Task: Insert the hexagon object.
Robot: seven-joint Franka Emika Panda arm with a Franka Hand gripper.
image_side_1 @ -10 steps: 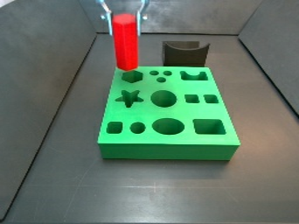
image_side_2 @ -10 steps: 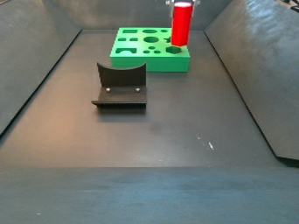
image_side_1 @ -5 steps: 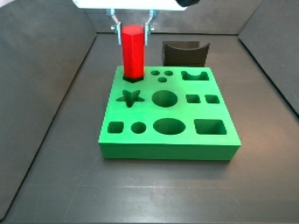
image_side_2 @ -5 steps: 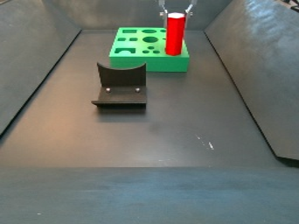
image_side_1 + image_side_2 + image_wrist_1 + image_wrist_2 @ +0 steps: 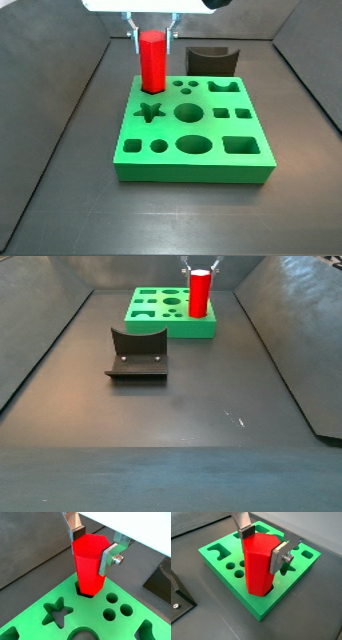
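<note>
Red hexagon object (image 5: pixel 90 564) stands upright, its foot entering a corner hole of the green block (image 5: pixel 234 582); our end effector (image 5: pixel 93 543) clamps its top. We should press straight down, facets aligned, before releasing.

Dark grey matte floor (image 5: pixel 174 446), few pale specks (image 5: pixel 239 421) right of centre. Grey walls slope up at left (image 5: pixel 47 45), right (image 5: pixel 301 326), far end (image 5: pixel 261 15). Soft, even light, dull sheen.
</note>
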